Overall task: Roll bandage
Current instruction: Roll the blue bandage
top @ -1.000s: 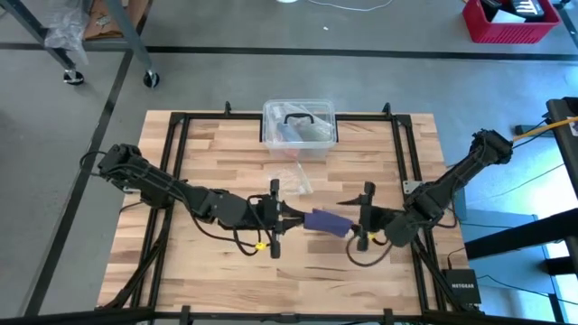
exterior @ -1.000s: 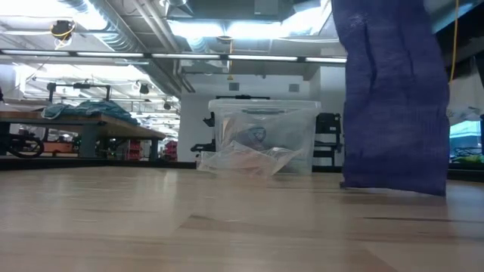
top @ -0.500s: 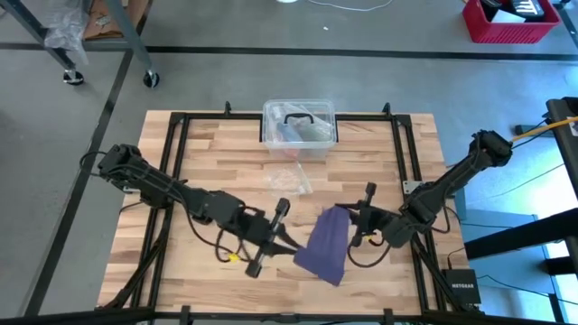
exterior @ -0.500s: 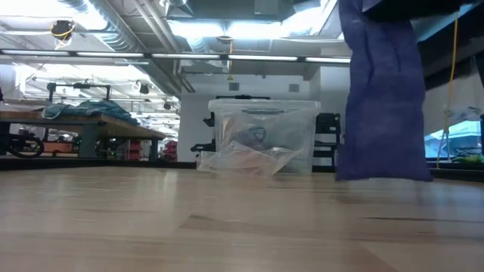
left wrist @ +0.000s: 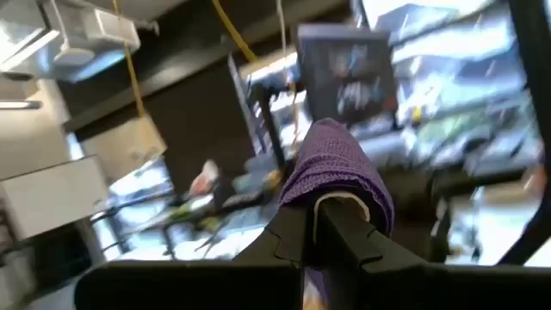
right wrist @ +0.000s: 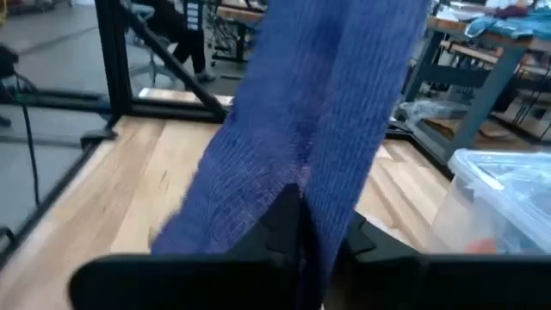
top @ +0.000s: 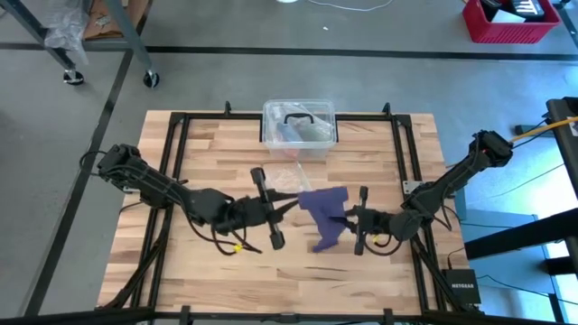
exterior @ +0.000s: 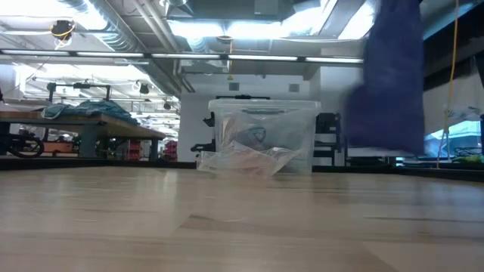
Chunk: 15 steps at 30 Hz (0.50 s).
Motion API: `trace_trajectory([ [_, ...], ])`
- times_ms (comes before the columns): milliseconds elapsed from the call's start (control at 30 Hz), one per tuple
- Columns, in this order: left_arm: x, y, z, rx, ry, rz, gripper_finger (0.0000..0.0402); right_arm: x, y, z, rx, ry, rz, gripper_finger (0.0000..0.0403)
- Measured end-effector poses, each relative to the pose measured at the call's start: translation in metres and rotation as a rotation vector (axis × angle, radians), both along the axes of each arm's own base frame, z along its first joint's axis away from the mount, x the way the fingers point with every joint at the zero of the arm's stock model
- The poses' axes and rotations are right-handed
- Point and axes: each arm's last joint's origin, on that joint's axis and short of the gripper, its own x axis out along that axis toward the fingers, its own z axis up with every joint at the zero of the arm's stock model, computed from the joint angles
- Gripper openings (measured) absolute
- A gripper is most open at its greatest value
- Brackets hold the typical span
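Observation:
The bandage point(top: 323, 209), a dark navy-purple strip, hangs in the air between my two grippers near the table's middle. My left gripper point(top: 291, 206) comes from the table's left and is shut on the strip's left end point(left wrist: 336, 164). My right gripper point(top: 346, 218) comes from the right and is shut on the strip point(right wrist: 318, 112). A loose part droops toward the near edge point(top: 325, 242). In the low view the bandage point(exterior: 393, 83) hangs blurred, its lower end above the tabletop. My left gripper pinches the bandage's end point(left wrist: 331, 185) between its two shut fingers, and the cloth wraps over the fingertips. The fingers lie about level, coming from the table's left. The end is lifted clear of the table. My right gripper pinches the strip point(right wrist: 297, 176) between its two fingers, coming about level from the table's right. Beyond the fingers the cloth spreads wide and runs toward the left gripper. How many layers it has cannot be told. The strip is lifted clear, one part hanging slack below.
A clear plastic box with a black handle point(top: 299, 128) stands at the middle of the far edge. A crinkled clear wrapper point(top: 287, 176) lies just in front of it, close behind the grippers. Black frame rails point(top: 176, 181) run along the table's sides.
My left gripper has rolled about its own axis and risen a little. The bandage, short between the grippers a second ago, swung out wide toward the near edge and now hangs higher. Its lower end has lifted further off the tabletop.

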Motion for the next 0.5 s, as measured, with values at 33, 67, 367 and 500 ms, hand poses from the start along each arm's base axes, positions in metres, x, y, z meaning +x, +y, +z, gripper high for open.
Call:
trace_trajectory([
  [33, 0.001, 0.0, -0.002, 0.007, 0.022, 0.002, 0.0011, 0.0, 0.0, 0.0, 0.015, -0.002, -0.004, 0.0036],
  [67, 0.001, -0.001, -0.004, 0.005, 0.035, -0.001, 0.0011, 0.0, 0.0, 0.0, 0.023, -0.004, -0.008, 0.0045],
  [367, -0.001, -0.006, -0.004, -0.028, 0.034, -0.022, 0.0011, 0.001, 0.001, 0.027, 0.014, 0.017, -0.001, 0.0175],
  [500, -0.002, -0.008, -0.004, -0.027, 0.034, -0.032, 0.0011, 0.0, 0.001, 0.042, -0.029, 0.097, 0.018, 0.0212],
])
